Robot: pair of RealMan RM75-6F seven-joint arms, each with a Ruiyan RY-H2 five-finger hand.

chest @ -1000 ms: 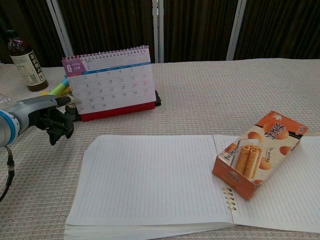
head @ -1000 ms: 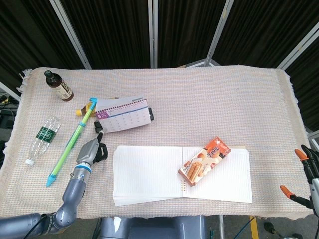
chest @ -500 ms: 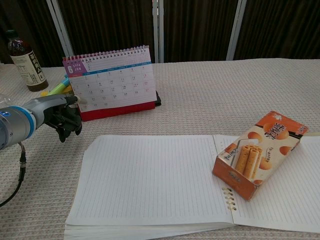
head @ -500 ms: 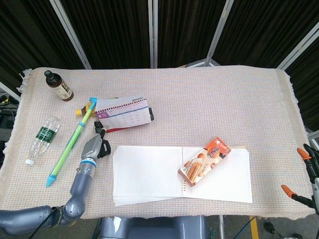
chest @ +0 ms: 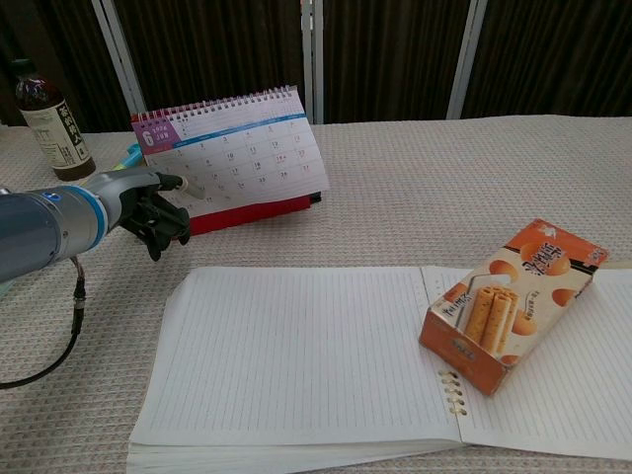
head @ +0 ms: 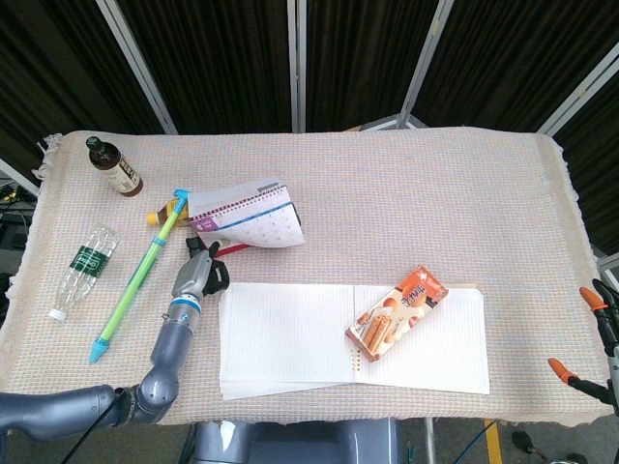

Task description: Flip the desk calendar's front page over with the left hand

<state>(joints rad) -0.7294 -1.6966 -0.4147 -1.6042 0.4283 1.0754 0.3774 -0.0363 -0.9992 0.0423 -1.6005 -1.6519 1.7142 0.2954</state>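
Note:
The desk calendar (head: 250, 218) (chest: 235, 148) stands at the back left of the table on a red base. Its front page, a month grid with a purple corner, swings forward and up off the base. My left hand (head: 200, 275) (chest: 148, 209) is at the page's lower left corner. One extended finger and the thumb pinch the page edge there, while the other fingers are curled in. My right hand (head: 602, 333) shows only at the right edge of the head view, off the table, with orange-tipped fingers spread and holding nothing.
An open lined notebook (head: 290, 338) (chest: 296, 355) lies in front of the calendar, with a snack box (head: 397, 308) (chest: 512, 301) on it. Left of my hand lie a long green pen (head: 135, 285) and a water bottle (head: 85, 271). A brown bottle (head: 114, 166) (chest: 44, 118) stands at the back left.
My left hand has moved right and forward along the calendar's left edge. The front page, flat against the calendar before, now lifts away from the base.

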